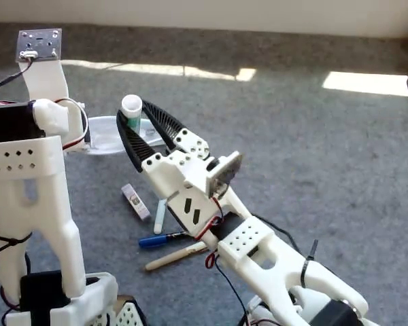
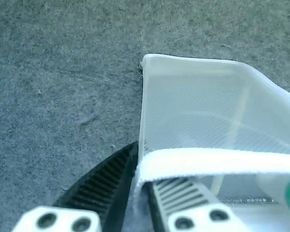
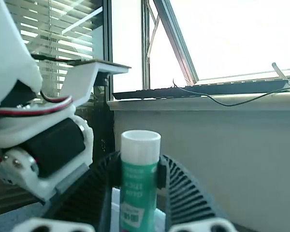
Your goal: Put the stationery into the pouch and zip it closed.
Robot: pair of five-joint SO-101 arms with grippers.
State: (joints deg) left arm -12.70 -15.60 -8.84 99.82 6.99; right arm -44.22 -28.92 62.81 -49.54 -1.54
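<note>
From above, a translucent white mesh pouch (image 1: 105, 132) lies on the grey carpet (image 1: 313, 156) of the floor, well short of its far edge by the wall. Just over the pouch, the right tool (image 1: 132, 114) has its black ribbed fingers clamped on an upright glue stick (image 1: 131, 105), a green cylinder with a white cap. Nearer the arms, a small white block (image 1: 136, 202), a white pen (image 1: 160, 216), a blue marker (image 1: 156, 240) and a cream stick (image 1: 177, 257) lie loose on the carpet. From the left wrist, the left tool (image 2: 144, 174) pinches the pouch (image 2: 193, 106) by its white fabric rim, one finger outside and one showing through the mesh. From the right wrist, the right tool (image 3: 139, 162) grips the glue stick (image 3: 140, 188) by its green body.
</note>
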